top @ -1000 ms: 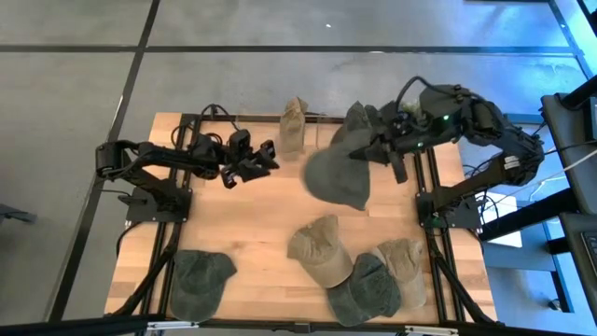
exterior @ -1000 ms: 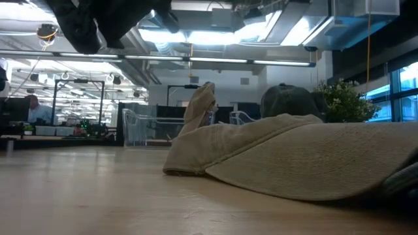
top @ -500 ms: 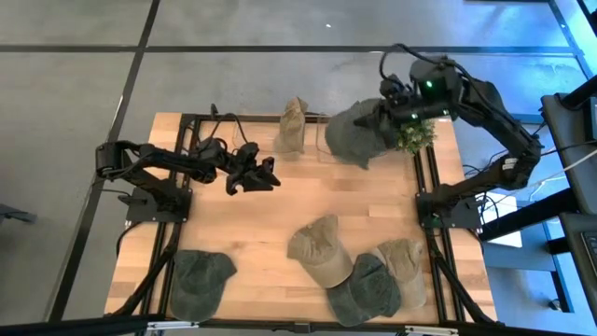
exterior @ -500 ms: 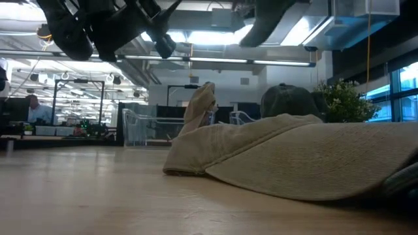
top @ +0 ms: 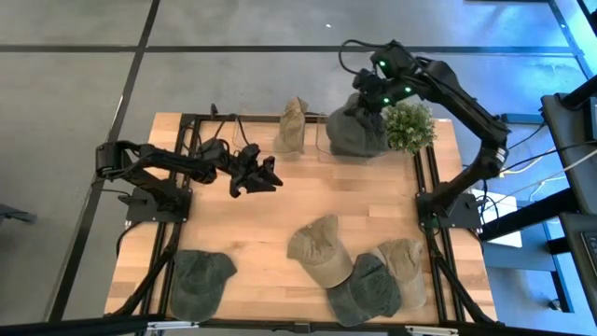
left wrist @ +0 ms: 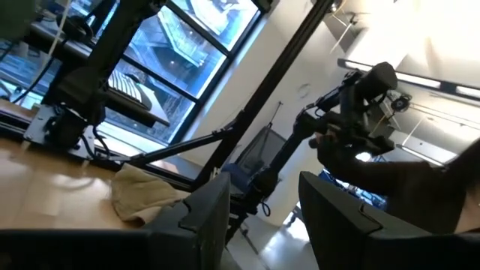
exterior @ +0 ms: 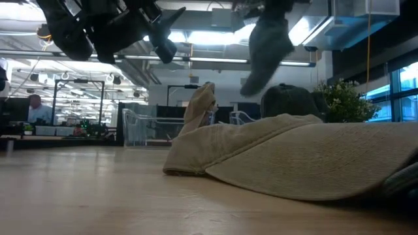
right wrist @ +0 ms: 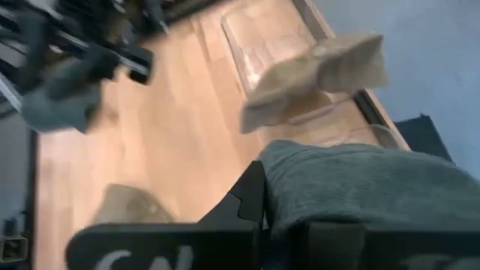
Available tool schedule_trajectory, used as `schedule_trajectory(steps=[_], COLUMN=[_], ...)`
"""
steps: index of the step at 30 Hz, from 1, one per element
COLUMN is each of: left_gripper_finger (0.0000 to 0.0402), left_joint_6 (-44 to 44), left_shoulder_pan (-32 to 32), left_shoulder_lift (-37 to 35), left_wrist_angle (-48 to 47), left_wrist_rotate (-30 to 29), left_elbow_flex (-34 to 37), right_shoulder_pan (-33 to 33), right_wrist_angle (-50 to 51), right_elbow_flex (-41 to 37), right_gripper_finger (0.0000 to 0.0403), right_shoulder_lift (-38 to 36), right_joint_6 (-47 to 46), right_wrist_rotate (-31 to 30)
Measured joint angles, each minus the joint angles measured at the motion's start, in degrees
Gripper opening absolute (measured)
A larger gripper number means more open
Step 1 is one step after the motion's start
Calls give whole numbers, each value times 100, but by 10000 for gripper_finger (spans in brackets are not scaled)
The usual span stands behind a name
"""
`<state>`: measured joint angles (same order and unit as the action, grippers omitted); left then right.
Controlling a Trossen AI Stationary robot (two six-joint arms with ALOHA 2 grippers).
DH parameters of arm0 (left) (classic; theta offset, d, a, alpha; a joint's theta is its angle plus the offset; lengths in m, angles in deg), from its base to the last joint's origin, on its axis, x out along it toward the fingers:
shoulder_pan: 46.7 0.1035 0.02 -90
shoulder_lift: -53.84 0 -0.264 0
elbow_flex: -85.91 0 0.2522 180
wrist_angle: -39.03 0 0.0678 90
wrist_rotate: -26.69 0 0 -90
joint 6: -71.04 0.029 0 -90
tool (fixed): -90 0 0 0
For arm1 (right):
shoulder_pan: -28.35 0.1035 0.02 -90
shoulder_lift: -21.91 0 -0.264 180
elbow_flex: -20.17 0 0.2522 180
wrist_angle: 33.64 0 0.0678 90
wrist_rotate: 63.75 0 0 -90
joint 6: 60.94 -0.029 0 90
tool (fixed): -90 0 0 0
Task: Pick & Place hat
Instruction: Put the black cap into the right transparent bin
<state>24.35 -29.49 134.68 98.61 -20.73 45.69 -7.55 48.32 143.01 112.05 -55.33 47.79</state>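
Carried farther back, the soft grey-green hat (top: 356, 133) hangs clamped in the right pincer (top: 370, 101); left pincer (top: 264, 175) stands partly open above the wooden surface (top: 252, 233).

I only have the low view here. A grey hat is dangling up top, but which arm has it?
Observer: The right gripper is shut on the grey hat, at the table's far edge.
Operator: What's next to it there?
Observer: A potted plant to its right, a tan hat standing to its left.
Operator: And the left arm?
Observer: The left gripper is empty, jaws apart, above bare table at mid-left.
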Motion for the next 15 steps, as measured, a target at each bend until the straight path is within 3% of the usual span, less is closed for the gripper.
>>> schedule_trajectory(steps=[12, 15], left_gripper_finger=[155, 155], left_joint_6=[212, 357], left_shoulder_pan=[-433, -496], left_shoulder_lift=[0, 0], left_wrist_angle=[-41, -41], left_wrist_rotate=[-184, -399], left_elbow_flex=[0, 0], right_shoulder_pan=[-472, -518], right_wrist_angle=[467, 664], right_elbow_flex=[0, 0], right_gripper_finger=[18, 18], right_shoulder_lift=[744, 887], right_joint_6=[840, 949], right_wrist_rotate=[-56, -309])
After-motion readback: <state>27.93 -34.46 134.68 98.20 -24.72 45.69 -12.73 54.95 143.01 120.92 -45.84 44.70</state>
